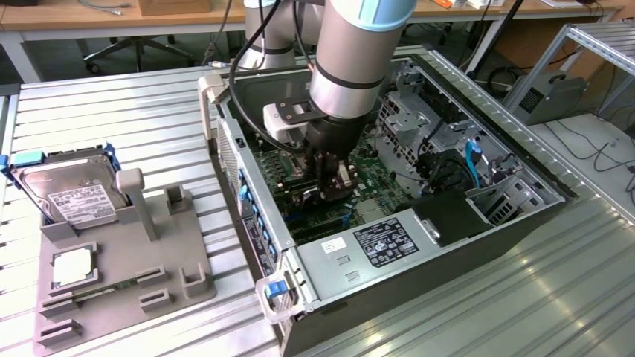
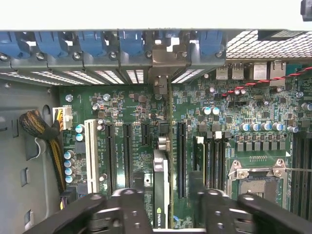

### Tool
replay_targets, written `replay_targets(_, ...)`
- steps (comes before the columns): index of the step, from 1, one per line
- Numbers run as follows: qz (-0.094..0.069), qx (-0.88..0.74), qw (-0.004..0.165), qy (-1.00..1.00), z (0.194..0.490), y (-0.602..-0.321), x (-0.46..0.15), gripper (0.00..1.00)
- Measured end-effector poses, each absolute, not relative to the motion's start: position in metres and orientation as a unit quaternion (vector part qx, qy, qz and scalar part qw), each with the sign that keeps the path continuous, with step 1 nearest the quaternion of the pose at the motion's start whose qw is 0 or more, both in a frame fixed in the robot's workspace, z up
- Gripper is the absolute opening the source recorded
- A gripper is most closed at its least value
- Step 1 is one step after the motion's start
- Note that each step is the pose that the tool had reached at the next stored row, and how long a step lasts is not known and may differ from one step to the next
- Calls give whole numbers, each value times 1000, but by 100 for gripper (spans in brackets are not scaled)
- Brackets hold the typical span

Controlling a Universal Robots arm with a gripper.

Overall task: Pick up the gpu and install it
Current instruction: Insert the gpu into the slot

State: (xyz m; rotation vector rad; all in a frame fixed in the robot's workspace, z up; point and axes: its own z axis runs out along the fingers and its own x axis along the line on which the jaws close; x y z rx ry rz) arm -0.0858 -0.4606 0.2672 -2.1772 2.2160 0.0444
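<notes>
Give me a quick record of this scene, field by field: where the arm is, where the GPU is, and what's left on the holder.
end effector: inside the open computer case, over the motherboard
end effector fingers: either side of the gpu, gaps showing
gpu: standing on edge at a motherboard slot, bracket toward the rear slot covers
grey holder: carries the hard drive and a small square chip

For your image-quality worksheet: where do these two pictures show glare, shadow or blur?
Exterior view: glare streaks the ribbed table; the case interior is shadowed under the arm. Wrist view: the case rim above the blue clips is washed out white; the near gripper is dark and soft, the motherboard sharp.
</notes>
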Motion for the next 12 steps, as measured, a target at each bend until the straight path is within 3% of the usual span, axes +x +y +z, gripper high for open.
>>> replay_targets(1,14,-701,17,713,267,-461,-86,51)
replay_targets(5,14,-701,17,713,267,-461,-86,70)
replay_targets(12,14,-701,17,713,274,-460,-86,70)
